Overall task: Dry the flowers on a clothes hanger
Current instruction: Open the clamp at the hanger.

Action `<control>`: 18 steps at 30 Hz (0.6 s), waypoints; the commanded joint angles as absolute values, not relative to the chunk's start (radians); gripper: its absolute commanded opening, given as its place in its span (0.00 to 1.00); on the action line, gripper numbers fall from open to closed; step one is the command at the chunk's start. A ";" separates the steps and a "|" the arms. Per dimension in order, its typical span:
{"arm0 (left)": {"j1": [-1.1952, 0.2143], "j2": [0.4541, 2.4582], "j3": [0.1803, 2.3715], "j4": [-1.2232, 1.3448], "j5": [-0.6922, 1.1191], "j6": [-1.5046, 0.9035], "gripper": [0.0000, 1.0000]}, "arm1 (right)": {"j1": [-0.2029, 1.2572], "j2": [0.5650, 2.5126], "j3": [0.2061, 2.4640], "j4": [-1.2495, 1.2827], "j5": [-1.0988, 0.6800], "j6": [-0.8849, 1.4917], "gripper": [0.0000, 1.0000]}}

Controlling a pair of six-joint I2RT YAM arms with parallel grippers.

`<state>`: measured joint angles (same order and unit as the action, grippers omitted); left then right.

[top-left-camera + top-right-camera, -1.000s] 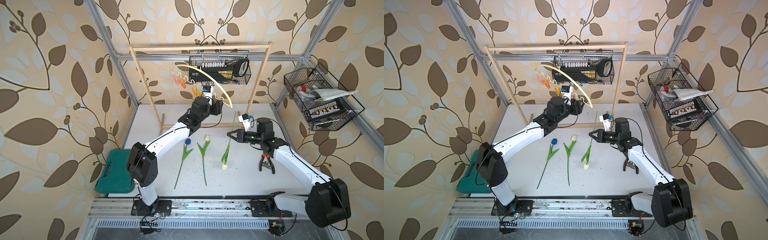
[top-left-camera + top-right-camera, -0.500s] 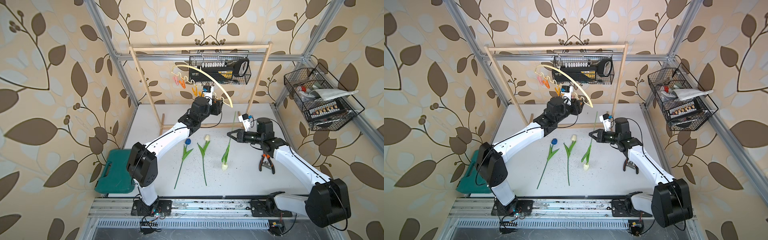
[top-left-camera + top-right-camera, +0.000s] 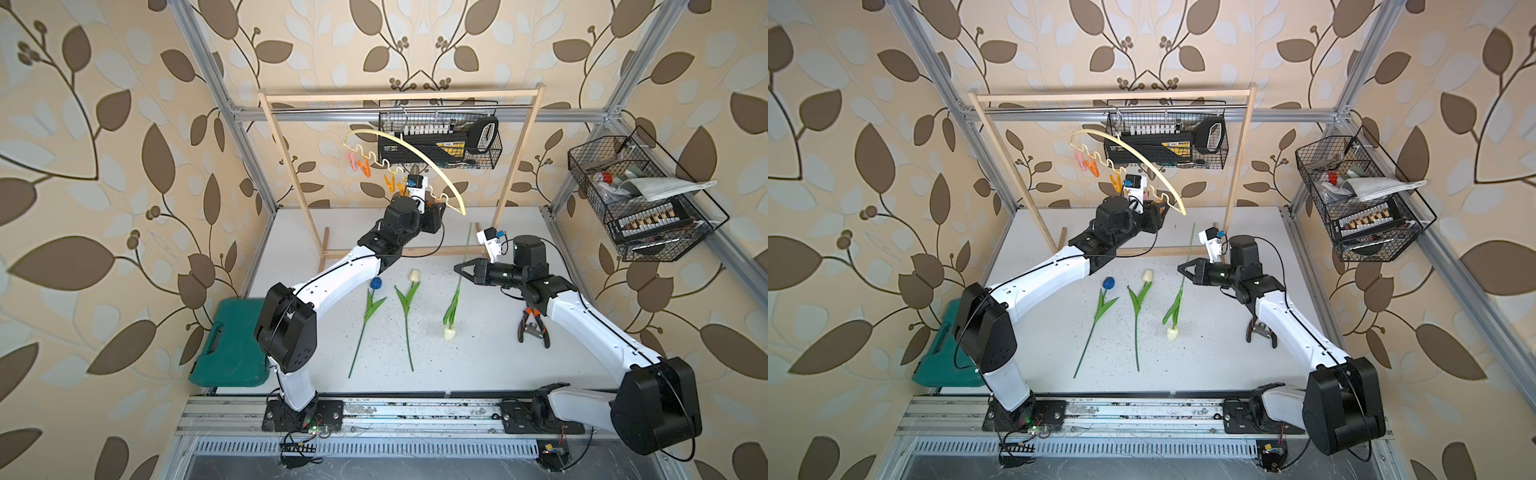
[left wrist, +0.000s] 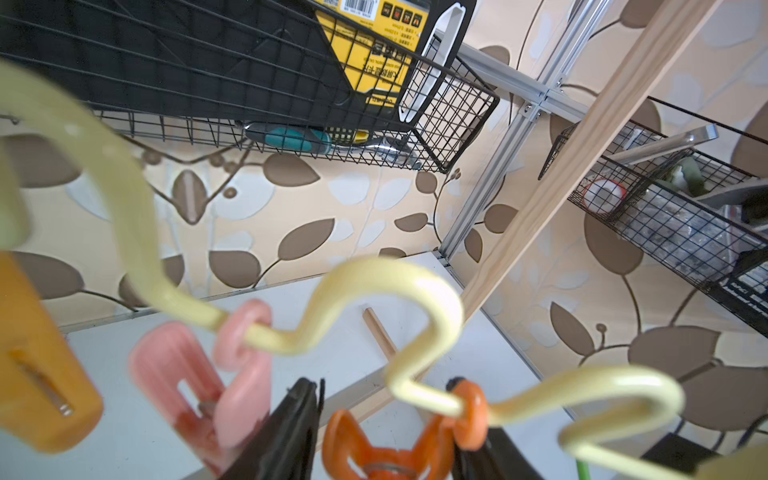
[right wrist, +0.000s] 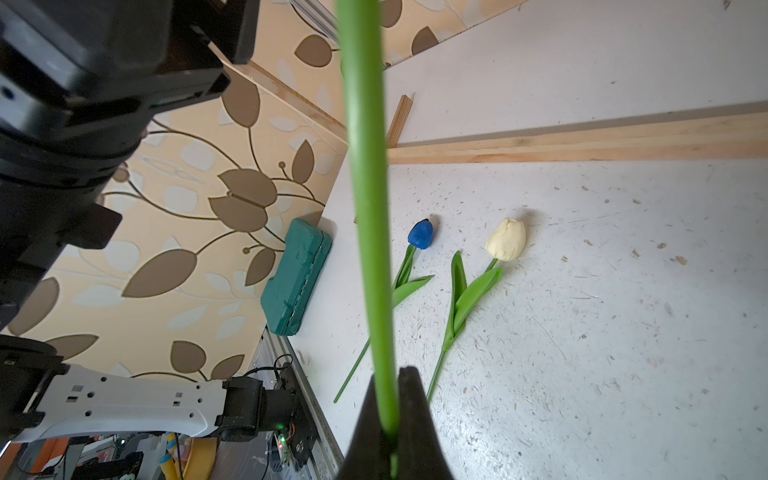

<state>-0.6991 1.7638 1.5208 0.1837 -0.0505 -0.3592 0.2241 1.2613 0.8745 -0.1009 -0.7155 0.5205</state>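
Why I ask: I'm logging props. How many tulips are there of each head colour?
Cream-white: 2, the lying cream-white tulip and the held cream-white tulip, its stem in the right gripper
Blue: 1, the blue tulip
Total: 3

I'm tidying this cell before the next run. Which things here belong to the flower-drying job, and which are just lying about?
Job: held cream tulip; right claw; blue tulip; loose cream tulip; yellow hanger; clothespins.
Lying about: pliers; green case; back wire basket; side wire basket.
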 commanded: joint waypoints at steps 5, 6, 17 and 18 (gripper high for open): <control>-0.689 1.749 1.531 0.221 -0.055 -0.344 0.44 | 0.229 1.251 0.867 -0.090 -0.737 0.525 0.00; -0.689 1.748 1.533 0.221 -0.056 -0.344 0.43 | 0.230 1.250 0.868 -0.091 -0.738 0.525 0.00; -0.689 1.737 1.539 0.207 -0.045 -0.359 0.32 | 0.244 1.257 0.874 -0.097 -0.732 0.517 0.00; -0.689 1.734 1.538 0.206 -0.043 -0.362 0.31 | 0.248 1.258 0.874 -0.096 -0.732 0.517 0.00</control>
<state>-0.6991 1.7638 1.5208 0.1825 -0.0498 -0.3500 0.2375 1.2613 0.8745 -0.1013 -0.7155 0.5201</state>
